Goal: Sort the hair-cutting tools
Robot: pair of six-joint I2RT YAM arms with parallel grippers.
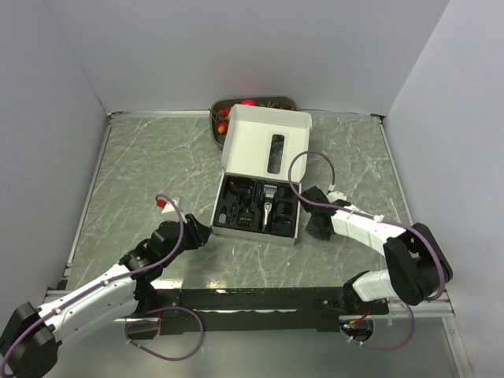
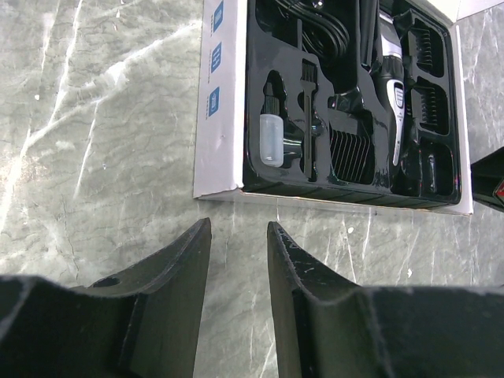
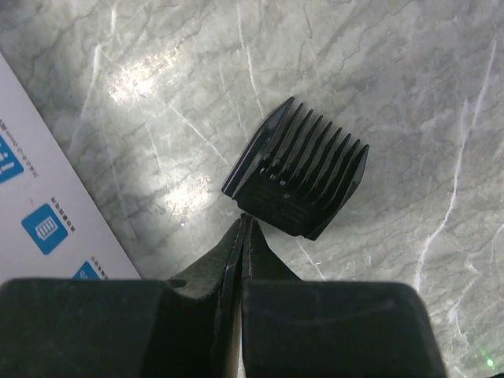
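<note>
The right end effector is clenched empty, tips just at the comb guard lying on the surface beside the white box; the left end effector is released. A forward nudge likely skids the guard away.

White printed cardboard box centred on marbled table, grey fruit tray directly behind. Slim black-and-silver hair clipper lies in the box. Black plastic comb guard on table, right of box.

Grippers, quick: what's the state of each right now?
Left gripper: open, empty.
Right gripper: shut, holding nothing; comb guard lies on the table at its tips.
</note>
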